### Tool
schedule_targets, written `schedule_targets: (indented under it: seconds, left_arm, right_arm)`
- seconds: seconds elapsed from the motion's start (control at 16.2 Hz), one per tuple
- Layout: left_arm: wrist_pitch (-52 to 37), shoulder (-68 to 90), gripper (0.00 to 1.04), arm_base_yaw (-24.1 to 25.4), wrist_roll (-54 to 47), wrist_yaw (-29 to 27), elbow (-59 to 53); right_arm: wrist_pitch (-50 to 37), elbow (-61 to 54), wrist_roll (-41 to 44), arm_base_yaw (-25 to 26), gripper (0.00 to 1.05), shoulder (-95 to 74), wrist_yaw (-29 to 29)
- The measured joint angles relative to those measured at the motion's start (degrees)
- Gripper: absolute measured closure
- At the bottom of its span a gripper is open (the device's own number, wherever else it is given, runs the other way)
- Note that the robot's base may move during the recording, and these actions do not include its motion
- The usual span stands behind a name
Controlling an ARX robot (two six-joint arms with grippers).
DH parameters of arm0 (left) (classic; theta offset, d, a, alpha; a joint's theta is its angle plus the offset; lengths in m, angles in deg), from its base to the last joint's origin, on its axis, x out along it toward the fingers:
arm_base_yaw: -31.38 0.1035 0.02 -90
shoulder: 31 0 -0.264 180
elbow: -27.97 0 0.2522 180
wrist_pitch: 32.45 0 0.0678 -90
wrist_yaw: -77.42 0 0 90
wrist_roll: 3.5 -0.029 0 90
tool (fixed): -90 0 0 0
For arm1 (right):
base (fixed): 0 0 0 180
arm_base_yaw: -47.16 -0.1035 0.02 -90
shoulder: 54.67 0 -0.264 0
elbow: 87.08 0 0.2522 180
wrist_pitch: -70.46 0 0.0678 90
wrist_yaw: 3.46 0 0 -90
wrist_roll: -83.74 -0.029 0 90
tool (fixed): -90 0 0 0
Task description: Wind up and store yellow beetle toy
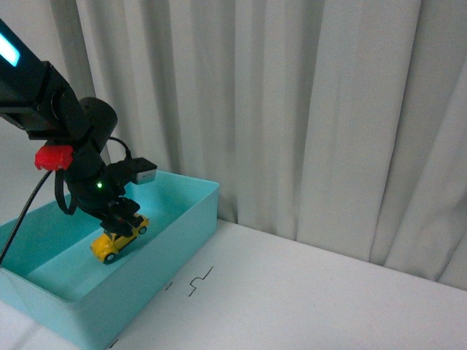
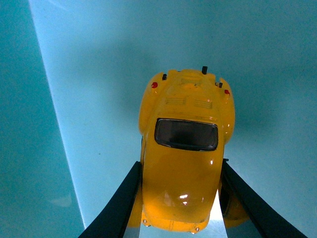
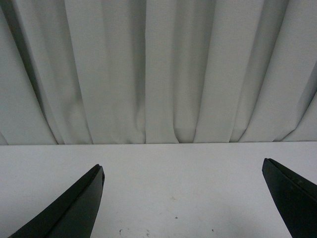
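Firmly, the left gripper's [image 1: 124, 216] [image 2: 181, 162] two black jaws clamp the sides of the small rounded yellow beetle toy car [image 1: 117, 240] [image 2: 185, 106], which sits tilted inside the open turquoise plastic box [image 1: 182, 219] [image 2: 99, 74], near its floor. The right gripper's [image 3: 182, 166] jaws stand wide apart over the white table [image 1: 306, 292] [image 3: 163, 208], facing pale curtains [image 1: 292, 109] [image 3: 158, 74].

The yellow beetle toy [image 1: 117, 239] [image 2: 185, 163] is a small rounded car with a dark rear window, red tail lights and black wheels. It sits tilted, nose low, over the floor of a turquoise box [image 1: 197, 211], clamped at its sides between two black fingers [image 2: 119, 203].
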Motion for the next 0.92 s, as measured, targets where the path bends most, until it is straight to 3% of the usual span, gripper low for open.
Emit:
schedule_targets:
  seconds: [0.55,0.62,0.92]
  left_arm:
    - [-3.67,2.71,0.68,-0.28,2.58,-2.19,-0.39]
    - [-4.00,2.97,0.64,-0.33,2.75,-2.29,-0.39]
    - [-2.95,4.26,0.10,-0.70,3.13,-0.52,-1.22]
  right_arm:
    - [0.00,0.00,0.02,0.00,0.07,0.00,0.00]
    - [0.00,0.00,0.00,0.00,0.07,0.00,0.00]
    - [0.00,0.00,0.02,0.00,0.07,0.00,0.00]
